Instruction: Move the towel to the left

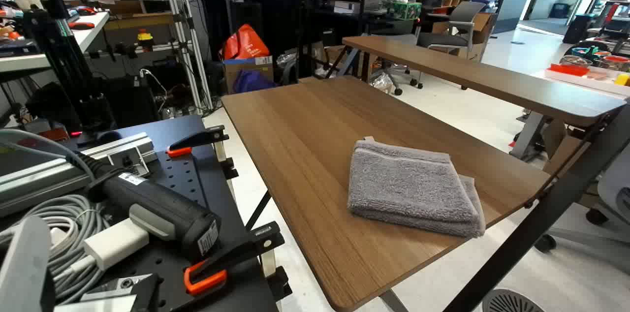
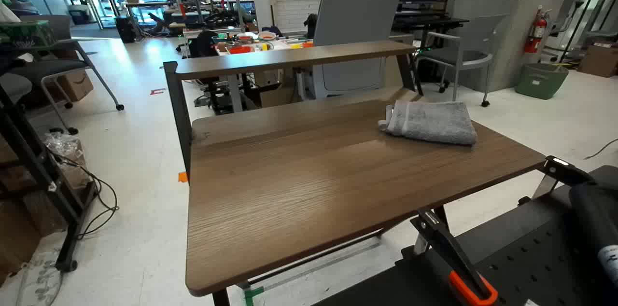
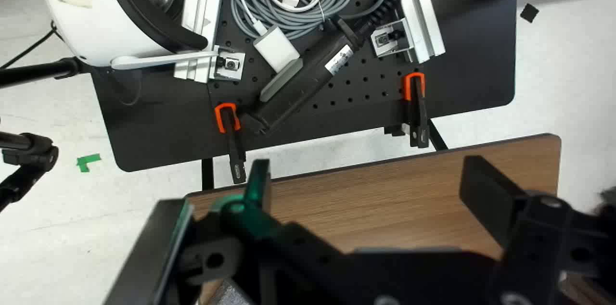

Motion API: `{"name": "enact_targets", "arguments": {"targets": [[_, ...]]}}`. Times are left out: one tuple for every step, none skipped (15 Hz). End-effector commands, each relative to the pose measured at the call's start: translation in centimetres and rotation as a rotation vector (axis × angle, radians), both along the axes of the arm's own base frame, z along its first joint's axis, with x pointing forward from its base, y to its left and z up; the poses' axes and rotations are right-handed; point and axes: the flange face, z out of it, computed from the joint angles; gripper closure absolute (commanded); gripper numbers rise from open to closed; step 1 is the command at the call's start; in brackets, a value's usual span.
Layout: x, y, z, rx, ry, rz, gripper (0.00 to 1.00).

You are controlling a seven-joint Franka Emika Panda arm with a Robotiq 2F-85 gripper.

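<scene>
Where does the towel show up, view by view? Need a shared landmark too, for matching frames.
In an exterior view: towel right of centre, below mid-height, on the table.
In an exterior view: towel right of centre, about mid-height.
In the wrist view: towel probably the grey patch at the bottom edge, left of centre; rest likely behind the tool or out of frame.
Shared landmark: the two black clamps, visible in all three.
</scene>
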Motion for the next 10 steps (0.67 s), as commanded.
{"name": "enact_targets", "arguments": {"targets": [[0.0, 0.0, 0.0, 0.000, 0.000, 0.000, 0.00], [0.0, 0.0, 0.0, 0.000, 0.000, 0.000, 0.00], [0.0, 0.0, 0.0, 0.000, 0.000, 0.000, 0.00], [0.0, 0.0, 0.0, 0.000, 0.000, 0.000, 0.00], [0.0, 0.0, 0.0, 0.000, 0.000, 0.000, 0.00], [0.0, 0.0, 0.0, 0.000, 0.000, 0.000, 0.00], [0.3, -0.3, 0.0, -0.009, -0.008, -0.014, 0.00], [1.1, -0.7, -0.1, -0.006, -0.015, -0.034, 0.00], [1.7, -1.0, -0.1, -0.001, -0.026, -0.054, 0.00], [2.8, -1.4, -0.2, 0.005, -0.031, -0.072, 0.00]]}}
